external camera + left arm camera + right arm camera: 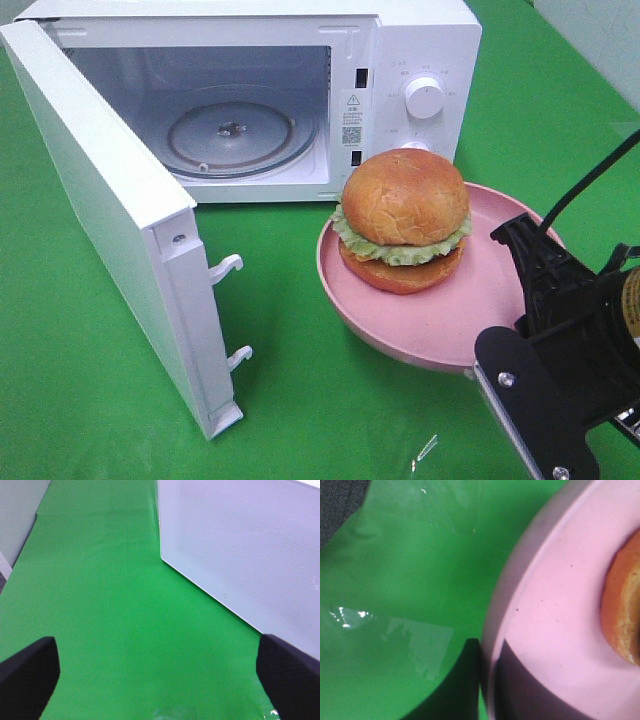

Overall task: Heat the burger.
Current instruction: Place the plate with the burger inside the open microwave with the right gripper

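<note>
The burger [405, 220], with golden buns and green lettuce, sits on a pink plate [440, 320] in front of the open microwave [420, 60]. My right gripper [515, 250] is shut on the plate's right rim. In the right wrist view its dark fingers [520, 690] pinch the pink rim [545, 605], with the burger's bun [622, 610] at the edge. I cannot tell whether the plate touches the cloth. My left gripper [160, 680] is open over bare green cloth beside the microwave door [240, 555] and holds nothing. It is out of the exterior high view.
The microwave door [110, 210] swings wide open to the left, its latch hooks [228, 268] pointing right. The glass turntable [230, 138] lies bare inside. Green cloth [290, 400] covers the table.
</note>
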Controlling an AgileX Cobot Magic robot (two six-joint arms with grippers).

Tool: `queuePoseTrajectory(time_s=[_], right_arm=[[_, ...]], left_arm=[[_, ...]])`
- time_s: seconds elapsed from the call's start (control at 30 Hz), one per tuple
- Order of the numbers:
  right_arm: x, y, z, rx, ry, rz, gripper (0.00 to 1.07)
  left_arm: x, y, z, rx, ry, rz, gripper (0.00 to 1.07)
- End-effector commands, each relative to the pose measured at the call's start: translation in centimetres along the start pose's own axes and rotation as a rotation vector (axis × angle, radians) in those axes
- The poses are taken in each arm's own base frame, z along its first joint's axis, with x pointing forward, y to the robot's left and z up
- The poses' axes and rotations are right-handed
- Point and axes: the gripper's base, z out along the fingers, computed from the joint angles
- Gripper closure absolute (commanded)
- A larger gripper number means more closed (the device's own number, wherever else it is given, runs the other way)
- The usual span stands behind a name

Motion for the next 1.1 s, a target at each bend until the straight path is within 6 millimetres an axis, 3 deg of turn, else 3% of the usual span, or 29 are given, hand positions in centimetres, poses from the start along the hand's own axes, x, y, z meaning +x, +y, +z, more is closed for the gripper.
queuePoseTrajectory(time_s=[0.03, 0.33, 1.1], right_arm=[[0.3, -0.6, -0.1, 0.044, -0.017, -0.018, 1.07], [1.4, -2.1, -0.6, 0.056, -0.043, 0.002, 1.07], [2.0, -2.7, -0.2, 0.087, -0.114, 0.012, 1.07]], left_arm=[[0.0, 0.0, 0.0, 0.004, 0.0, -0.003, 0.07], [0.0, 0.0, 0.0, 0.004, 0.0, -0.003, 0.07], [0.0, 0.0, 0.0, 0.004, 0.0, -0.003, 0.07]])
